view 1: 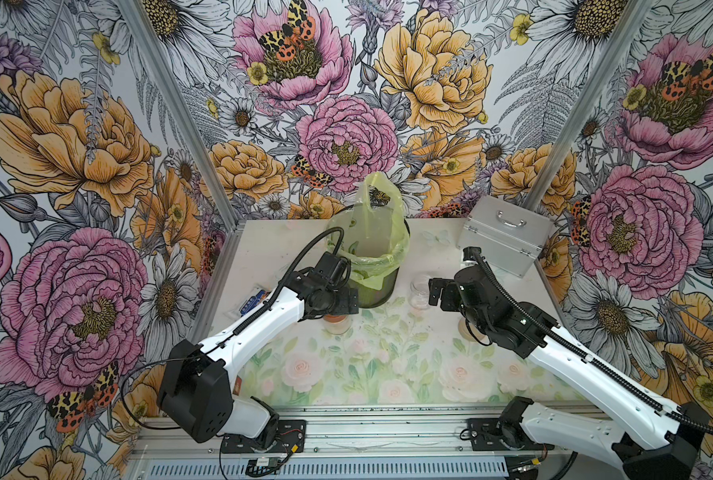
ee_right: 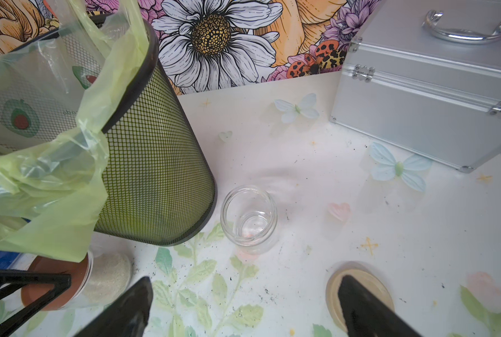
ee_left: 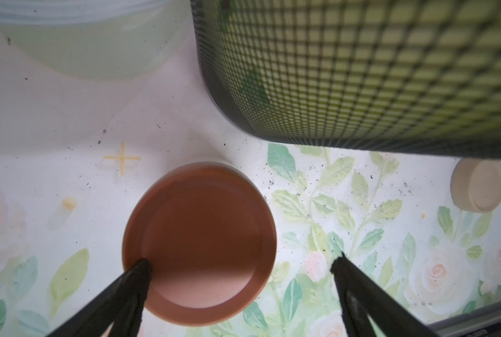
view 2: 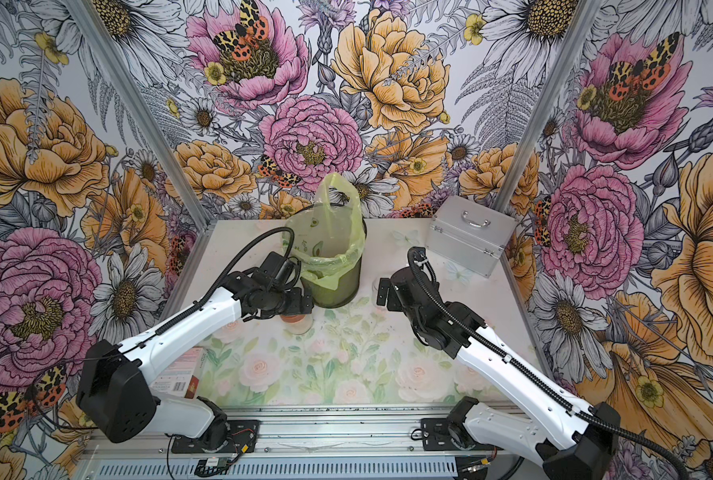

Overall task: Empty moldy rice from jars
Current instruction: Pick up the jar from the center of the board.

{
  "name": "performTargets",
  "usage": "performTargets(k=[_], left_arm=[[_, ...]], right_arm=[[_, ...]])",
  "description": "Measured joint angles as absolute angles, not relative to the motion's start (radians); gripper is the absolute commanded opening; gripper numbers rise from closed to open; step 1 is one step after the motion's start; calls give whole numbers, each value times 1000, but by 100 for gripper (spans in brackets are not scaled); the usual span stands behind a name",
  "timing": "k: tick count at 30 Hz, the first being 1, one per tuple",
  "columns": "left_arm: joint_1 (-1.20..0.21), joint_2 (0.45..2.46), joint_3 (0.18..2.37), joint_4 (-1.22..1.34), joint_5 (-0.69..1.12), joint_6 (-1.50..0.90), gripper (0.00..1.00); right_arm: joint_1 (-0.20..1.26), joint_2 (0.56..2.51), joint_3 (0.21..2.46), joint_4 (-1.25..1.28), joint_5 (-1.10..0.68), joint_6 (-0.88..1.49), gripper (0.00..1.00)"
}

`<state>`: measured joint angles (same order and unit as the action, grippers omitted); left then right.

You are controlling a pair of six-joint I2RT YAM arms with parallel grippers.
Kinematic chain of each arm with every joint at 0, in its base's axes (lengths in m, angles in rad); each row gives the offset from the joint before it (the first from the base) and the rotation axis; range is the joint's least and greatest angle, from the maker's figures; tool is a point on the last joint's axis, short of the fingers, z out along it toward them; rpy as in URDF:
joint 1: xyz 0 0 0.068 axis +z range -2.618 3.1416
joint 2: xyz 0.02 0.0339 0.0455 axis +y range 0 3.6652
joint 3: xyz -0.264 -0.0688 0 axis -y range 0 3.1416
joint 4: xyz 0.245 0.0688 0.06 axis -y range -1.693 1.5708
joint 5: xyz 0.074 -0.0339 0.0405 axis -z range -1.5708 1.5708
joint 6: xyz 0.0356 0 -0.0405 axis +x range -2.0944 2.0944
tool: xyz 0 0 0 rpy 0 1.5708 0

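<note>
**Glass jars at the mesh bin: one capped, one open**

A copper-orange screw lid (ee_left: 199,242) caps the small round clear glass jar (view 1: 338,326). This jar stands upright on the floral-print table (view 1: 346,374), just in front of the tall dark mesh bin (view 1: 373,291), which is lined with a yellow-green plastic bag (view 1: 381,216). Its long axis is vertical, lid uppermost. The moldy rice (ee_right: 109,277), a pale whitish-beige layer, shows through the glass below the lid.

The left gripper (ee_left: 242,262) hangs directly over this lid with its fingers spread. In the left wrist view one fingertip (ee_left: 142,270) overlaps the lid's rim and the other lies off to the side (whether either touches the lid cannot be told).

The second clear glass jar (ee_right: 249,221) has no lid and stands upright just beside the bin's base, on the right arm's side. Its mouth points up and its axis is vertical (the table's print shows through its bottom). A flat beige-gold lid (ee_left: 478,186) lies on the table nearby, apart from this jar.

The right gripper (ee_right: 246,281) points toward the open jar but is short of it, jaws wide apart and holding nothing. A silver metal case (view 1: 504,232) sits at the back corner.
</note>
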<state>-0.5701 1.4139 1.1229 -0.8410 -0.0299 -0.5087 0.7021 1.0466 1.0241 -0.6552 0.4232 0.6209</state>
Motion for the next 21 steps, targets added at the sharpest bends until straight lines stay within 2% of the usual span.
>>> performTargets(k=[13, 21], left_arm=[[-593, 1369, 1095, -813, -31, -525, 99], [-629, 1265, 1087, -830, -95, -545, 99]], right_arm=[[702, 1036, 1024, -659, 409, 634, 100], [702, 1036, 1024, -662, 401, 640, 100]])
